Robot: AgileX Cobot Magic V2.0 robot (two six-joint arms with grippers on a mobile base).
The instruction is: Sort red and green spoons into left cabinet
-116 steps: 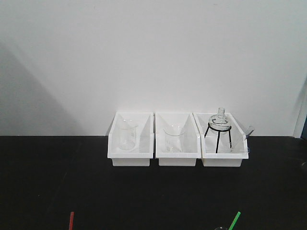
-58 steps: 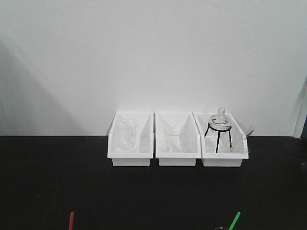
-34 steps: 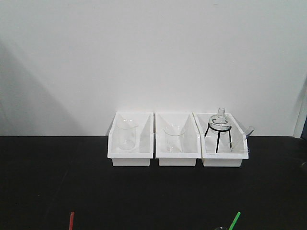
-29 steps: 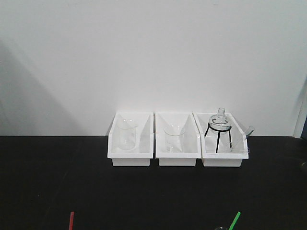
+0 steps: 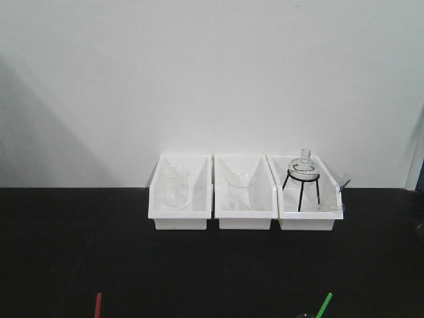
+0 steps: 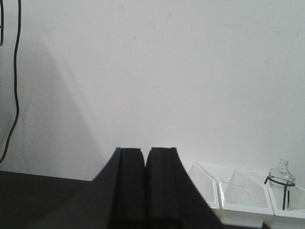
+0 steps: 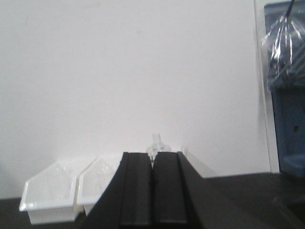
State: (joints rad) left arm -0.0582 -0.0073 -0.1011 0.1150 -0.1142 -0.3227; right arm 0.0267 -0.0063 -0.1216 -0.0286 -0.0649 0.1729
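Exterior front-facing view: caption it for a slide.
Three white bins of glassware on black bench; red spoon, green spoon below.

- A plain white wall (image 5: 212, 73) fills the upper half of the front view, unmarked and unevenly lit.
- A soft grey shadow (image 5: 46, 132) slants across the wall's left side.
- A matte black tabletop (image 5: 73, 245) meets the wall in a straight horizontal line.
- In the left wrist view, a thin black cable (image 6: 15, 81) hangs down the wall near the left edge.
- In the right wrist view, a blue unit (image 7: 288, 119) stands at the right, with crinkled clear plastic over its top.
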